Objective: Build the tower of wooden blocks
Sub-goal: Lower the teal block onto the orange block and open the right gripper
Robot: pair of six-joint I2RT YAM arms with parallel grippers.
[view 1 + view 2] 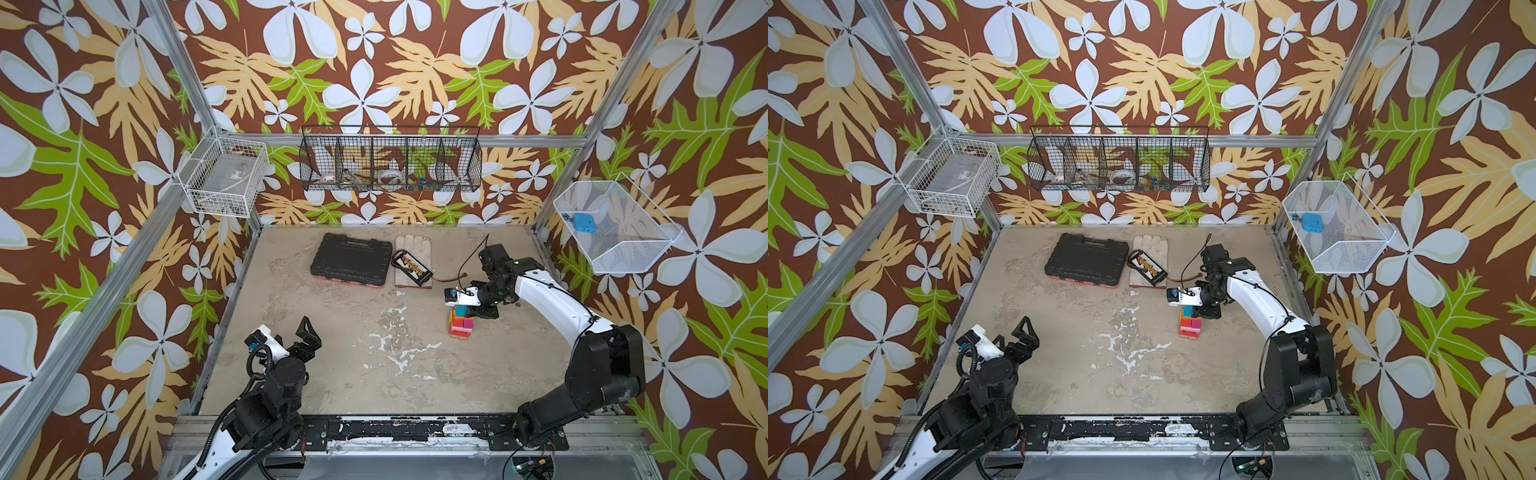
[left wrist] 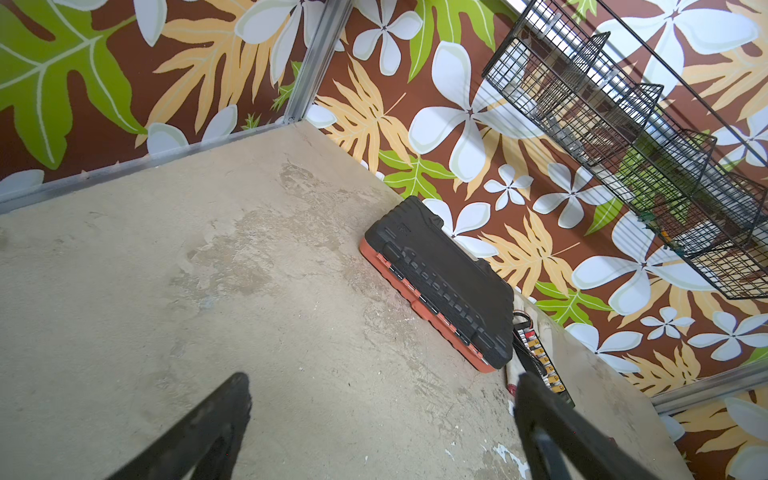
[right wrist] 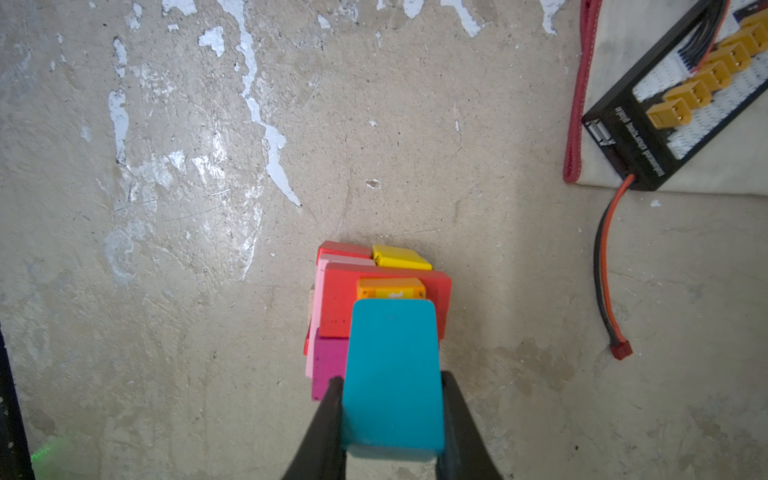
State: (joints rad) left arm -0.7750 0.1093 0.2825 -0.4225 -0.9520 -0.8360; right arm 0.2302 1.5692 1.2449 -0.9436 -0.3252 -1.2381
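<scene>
Left gripper (image 2: 382, 380): fingers spread wide, nothing between them. It hangs over bare table (image 1: 374, 374) at the near left, well apart from the build. My judgement is that it is parked there to keep clear of the other arm's reach.

Black tool case (image 1: 351, 261): closed, lying flat at the back of the table. Not part of the task.

Work glove (image 1: 409, 243): just right of the case, with a charging board (image 1: 412, 266) lying on it. The board's lead trails toward the right arm but does not touch the stack.

Tower (image 1: 460, 324): stands right of centre, near the glove. The wrist view shows a red block (image 3: 338, 307) near the top with an orange piece (image 3: 390, 287) on it. Pink, magenta and yellow blocks sit lower.

Right gripper (image 3: 392, 378): fingers pinch a teal block (image 3: 392, 332) by its two long sides, directly above the orange piece. The side grip leaves the underside free for setting down. Whether the teal block already bears on the stack cannot be told.

Judgement: this is the capping step. Risk: the lower blocks sit visibly offset, so any sideways nudge on release could shift them.
</scene>
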